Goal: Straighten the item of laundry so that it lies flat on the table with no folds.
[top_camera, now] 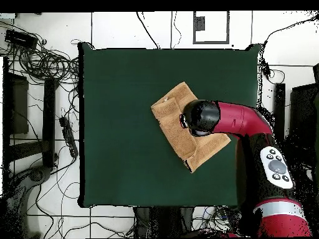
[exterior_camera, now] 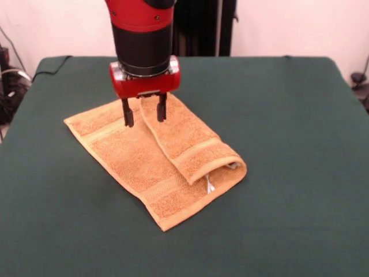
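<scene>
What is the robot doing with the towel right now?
Gripper open, jaws apart above the towel. Towel folded over itself, not flat yet. Nothing else on the table.

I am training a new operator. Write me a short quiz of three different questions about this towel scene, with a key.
1. True or false: the orange-tan towel lies fully flat on the green table.
2. The gripper is: A) open above the towel, B) shut on the towel, C) out of view.
3. Fill in: one part of the towel is ______ over the rest.

Key: 1 false; 2 A; 3 folded.
</scene>
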Robot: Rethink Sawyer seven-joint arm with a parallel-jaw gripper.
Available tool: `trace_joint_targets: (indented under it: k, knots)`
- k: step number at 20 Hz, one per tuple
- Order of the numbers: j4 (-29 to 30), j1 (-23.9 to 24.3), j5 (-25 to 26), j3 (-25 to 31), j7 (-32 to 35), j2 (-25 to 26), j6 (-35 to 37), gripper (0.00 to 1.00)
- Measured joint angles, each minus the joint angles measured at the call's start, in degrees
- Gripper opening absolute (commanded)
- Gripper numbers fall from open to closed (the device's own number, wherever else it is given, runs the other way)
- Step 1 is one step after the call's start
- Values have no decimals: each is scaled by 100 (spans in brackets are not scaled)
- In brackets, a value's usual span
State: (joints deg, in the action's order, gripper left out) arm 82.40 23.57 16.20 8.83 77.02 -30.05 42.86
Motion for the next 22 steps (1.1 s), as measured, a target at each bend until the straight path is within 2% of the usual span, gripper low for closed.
trace_joint_targets:
  k: [11,22]
  knots:
    - [10,389,-8,-9,0,-206,-354,100]
    - [11,344,-75,-11,0,-258,-407,100]
